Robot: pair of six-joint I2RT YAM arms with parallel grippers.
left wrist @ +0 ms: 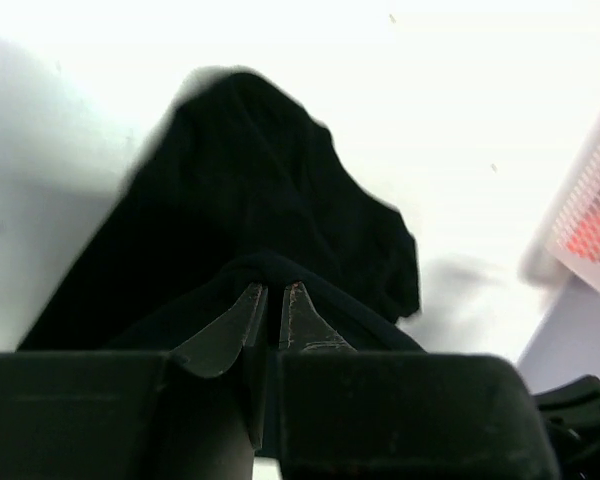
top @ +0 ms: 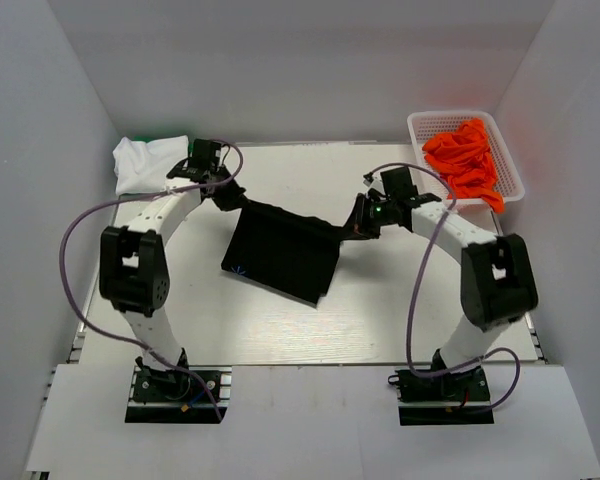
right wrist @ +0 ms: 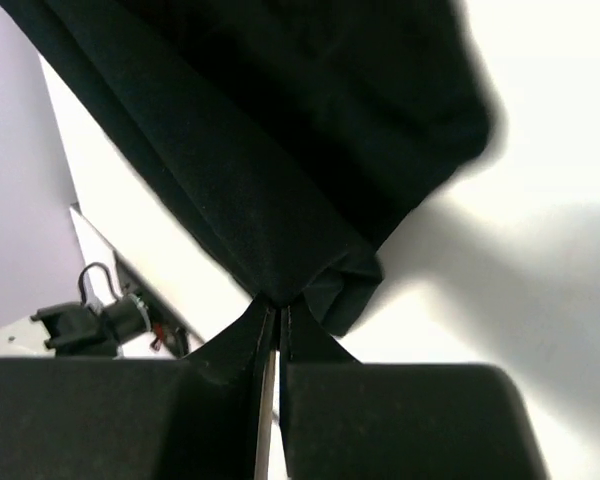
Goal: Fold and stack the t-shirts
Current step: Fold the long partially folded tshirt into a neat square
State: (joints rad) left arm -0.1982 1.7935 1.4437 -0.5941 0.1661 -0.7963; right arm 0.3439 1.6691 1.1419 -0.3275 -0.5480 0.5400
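White bench [top: 380, 330], white walls round it. Progress call: early-to-mid.

Black t-shirt [top: 280, 255] is the piece in hand. It's left of the basket [top: 417, 124] and nearer the arm bases, a rough rectangle with its far edge lifted. Left end effector [top: 223, 192] is clenched on the corner furthest from the basket, right end effector [top: 361, 222] on the corner closest to it. Both wrist views show cloth pinched at the fingertips. Reads as a fold under way, not finished.

White t-shirt [top: 145, 162] sits far left of the basket, level with it by the back wall. It's folded into a flat rectangle. Sliver of green cloth [top: 166, 141] at its far edge, too small to call.

Basket holds only orange t-shirts [top: 465, 160], tangled and unfolded, one end trailing over its near rim.

Left, by my read: finish black, stack it, then work through the basket.
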